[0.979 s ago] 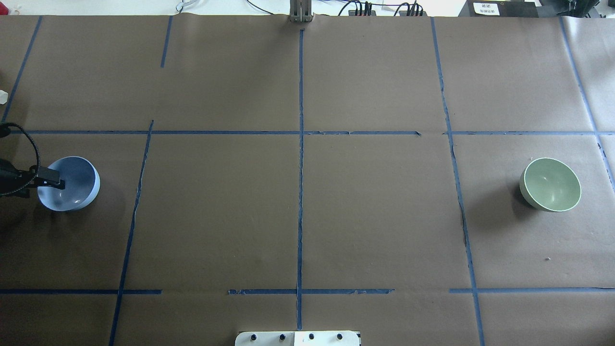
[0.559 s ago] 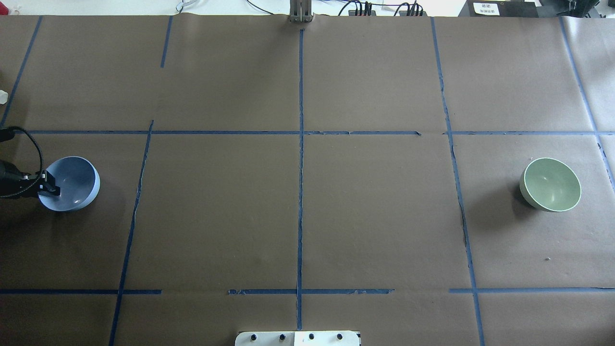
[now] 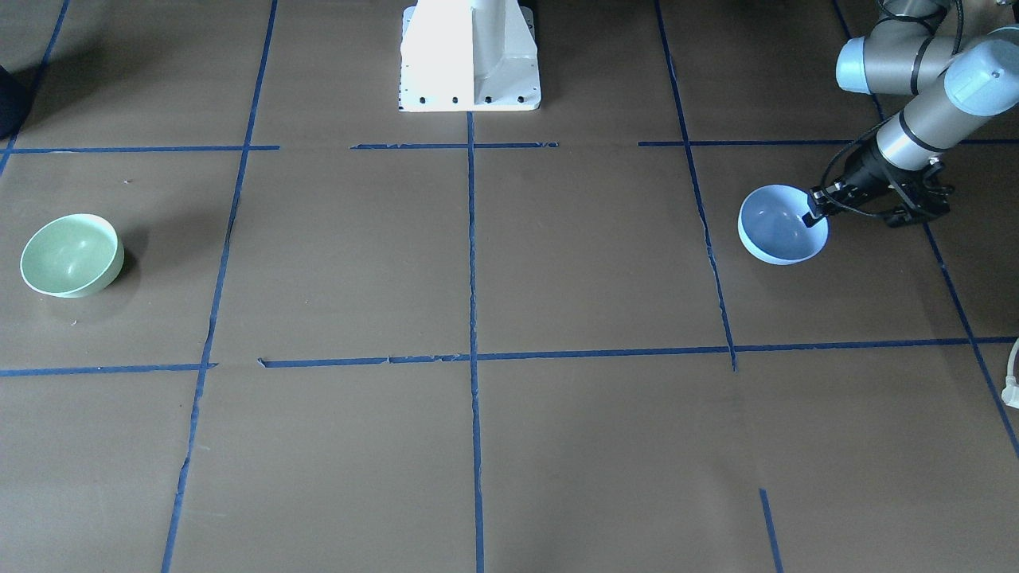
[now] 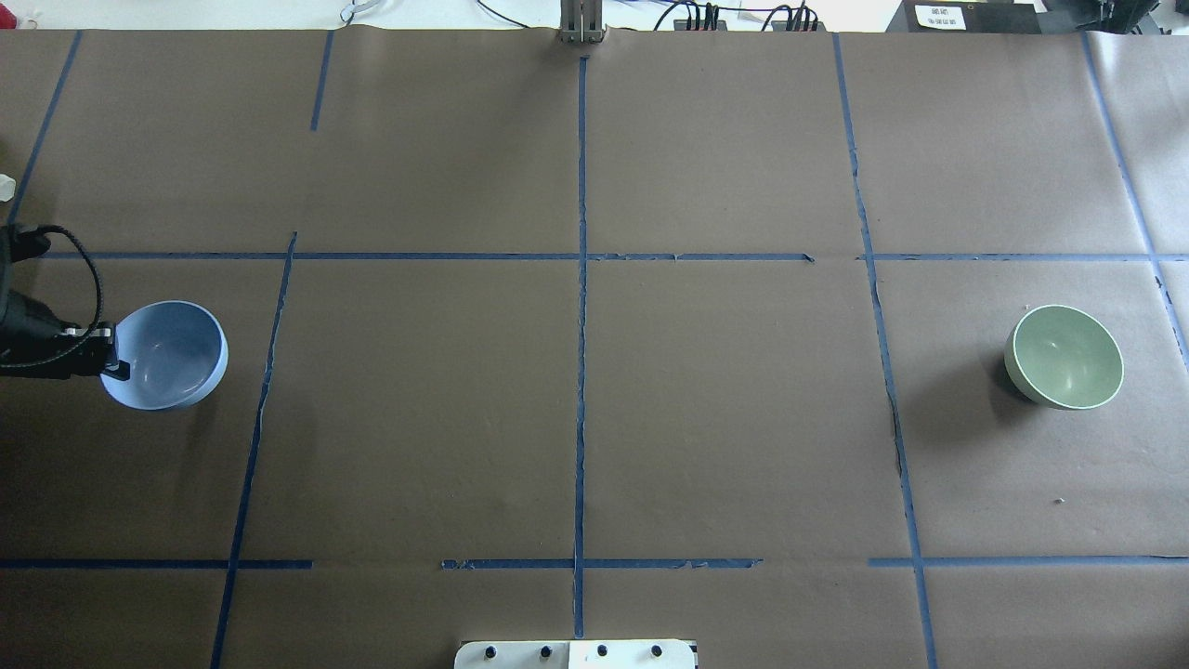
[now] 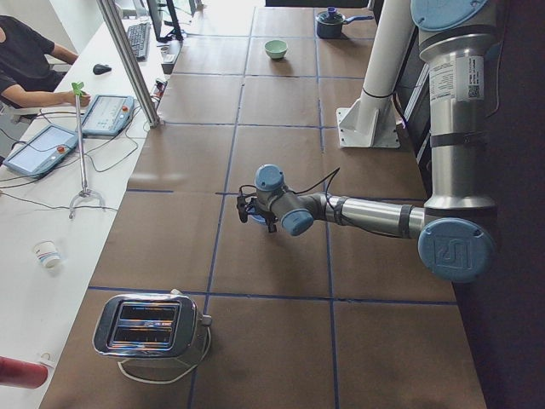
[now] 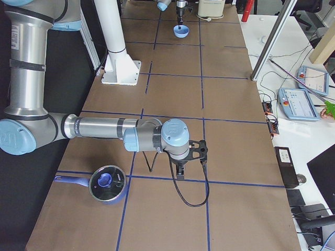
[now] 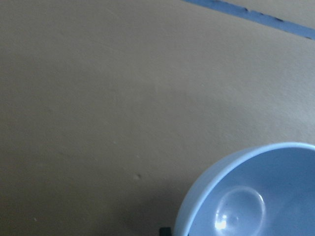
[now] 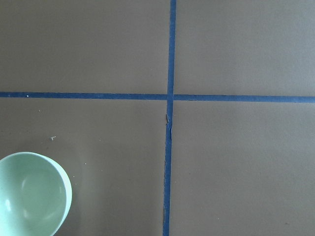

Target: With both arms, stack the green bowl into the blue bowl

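Note:
The blue bowl [image 4: 176,358] is at the table's left side, its rim pinched by my left gripper [image 4: 115,359], which is shut on the rim's left edge. The same grip shows in the front-facing view, with the gripper [image 3: 817,211] on the bowl [image 3: 776,227], and the bowl fills the lower right of the left wrist view [image 7: 256,196]. The green bowl [image 4: 1064,357] stands alone at the table's right side and shows in the right wrist view [image 8: 29,194]. My right gripper [image 6: 180,175] shows only in the exterior right view, beyond the green bowl; it is open.
The white pedestal base [image 3: 470,56] stands at the robot's edge of the table. A toaster [image 5: 153,328] sits on the table's left end. A lidded pot [image 6: 107,183] sits near the right arm. Blue tape lines cross the brown paper.
My left gripper closed on the blue bowl's rim and moved it to the right, toward the table's middle; the bowl looks larger, as if raised. The green bowl has not moved.

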Motion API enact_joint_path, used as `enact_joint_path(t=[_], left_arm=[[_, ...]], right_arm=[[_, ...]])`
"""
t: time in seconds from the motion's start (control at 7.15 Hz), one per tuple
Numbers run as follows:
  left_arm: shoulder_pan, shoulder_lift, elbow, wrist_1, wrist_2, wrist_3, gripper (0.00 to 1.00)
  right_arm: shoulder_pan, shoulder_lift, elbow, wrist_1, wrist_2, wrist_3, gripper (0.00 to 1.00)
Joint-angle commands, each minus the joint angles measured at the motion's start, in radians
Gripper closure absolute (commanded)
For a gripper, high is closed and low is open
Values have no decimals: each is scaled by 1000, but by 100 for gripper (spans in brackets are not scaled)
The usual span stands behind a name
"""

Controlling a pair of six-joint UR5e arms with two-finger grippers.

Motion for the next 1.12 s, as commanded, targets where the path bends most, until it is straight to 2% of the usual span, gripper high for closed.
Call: enact_joint_path(t=[0.0, 0.14, 0.28, 0.42, 0.56, 0.84, 0.98], left_arm=[[19, -249, -115, 353, -5, -125, 100], [113, -358, -95, 376, 2, -252, 100], [222, -475, -43, 377, 94, -401, 100], [294, -601, 53, 370, 176, -493, 100], [335, -663, 127, 353, 202, -520, 100], [370, -680, 271, 148, 241, -523, 100], [375, -680, 293, 111, 242, -523, 100]], right_arm=[[0, -1, -3, 0, 2, 0, 0], [0, -2, -2, 2, 2, 0, 0], [0, -1, -2, 2, 2, 0, 0], [0, -1, -2, 3, 2, 0, 0], [0, -1, -2, 2, 2, 0, 0], [-5, -1, 3, 3, 5, 5, 0], [-15, 1, 3, 2, 3, 3, 0]])
